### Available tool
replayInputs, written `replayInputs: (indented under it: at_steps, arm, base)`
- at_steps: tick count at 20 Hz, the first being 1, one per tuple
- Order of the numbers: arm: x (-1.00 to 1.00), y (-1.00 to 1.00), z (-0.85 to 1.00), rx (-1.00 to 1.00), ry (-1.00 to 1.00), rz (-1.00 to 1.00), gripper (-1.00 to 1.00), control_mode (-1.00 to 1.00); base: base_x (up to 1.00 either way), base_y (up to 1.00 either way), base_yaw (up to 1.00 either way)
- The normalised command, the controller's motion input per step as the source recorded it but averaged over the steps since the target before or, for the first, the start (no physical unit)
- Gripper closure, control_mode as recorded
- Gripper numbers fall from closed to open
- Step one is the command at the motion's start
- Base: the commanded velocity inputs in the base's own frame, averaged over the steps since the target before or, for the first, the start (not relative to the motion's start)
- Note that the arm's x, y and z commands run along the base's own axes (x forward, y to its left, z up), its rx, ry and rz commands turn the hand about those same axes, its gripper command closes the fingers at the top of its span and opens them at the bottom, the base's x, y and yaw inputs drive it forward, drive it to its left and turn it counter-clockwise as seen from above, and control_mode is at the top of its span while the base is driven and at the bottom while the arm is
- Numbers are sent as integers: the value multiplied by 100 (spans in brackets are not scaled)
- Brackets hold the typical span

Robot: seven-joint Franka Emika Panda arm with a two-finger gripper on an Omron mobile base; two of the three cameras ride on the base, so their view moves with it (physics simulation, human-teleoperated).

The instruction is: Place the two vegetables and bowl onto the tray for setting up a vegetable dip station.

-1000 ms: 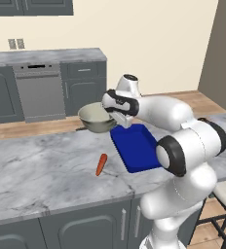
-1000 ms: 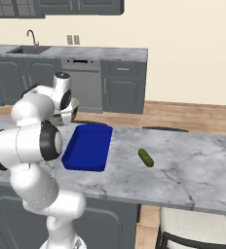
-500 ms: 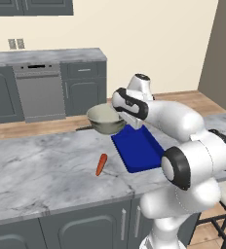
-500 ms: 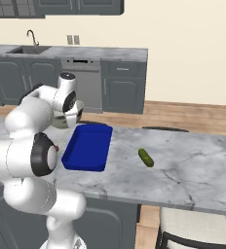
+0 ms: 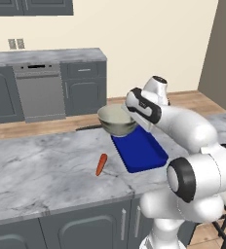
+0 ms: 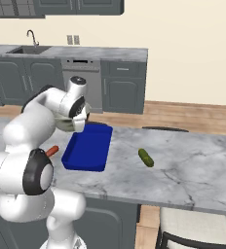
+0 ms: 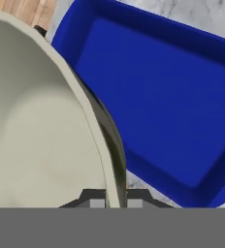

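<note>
One bowl (image 5: 117, 120) in claw (image 7: 115, 196) – one tray (image 5: 140, 151), one carrot (image 5: 101, 164), one cucumber (image 6: 145, 157)

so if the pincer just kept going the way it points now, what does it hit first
Probably the shallow deep-blue rectangular tray: the pincer, shut on the round greyish-cream bowl's rim, looks down on it, though depth is unclear.

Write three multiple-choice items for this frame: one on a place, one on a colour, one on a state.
1. Where does the cucumber lie?
A. in the tray
B. on the counter, apart from the tray
C. in the bowl

2. What colour is the tray?
A. deep blue
B. red
C. white

3. What is the state of the bowl?
A. lying flat in the tray
B. upside down on the floor
C. held up by its rim in the gripper

Answers:
1 B, bare marble separates them.
2 A, both base views show blue.
3 C, the fingers straddle its rim in the hand view.
</note>
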Motion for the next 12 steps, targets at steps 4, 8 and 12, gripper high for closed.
replayInputs:
  at_steps: [4, 8, 12]
  arm:
    - [-13, -40, 0, 2, 0, 0, 100, -100]
    - [-8, -36, 0, 0, 0, 0, 100, -100]
    - [0, -22, -5, 0, 1, -4, 100, -100]
  base:
    - [0, 0, 0]
    - [0, 0, 0]
    - [0, 0, 0]
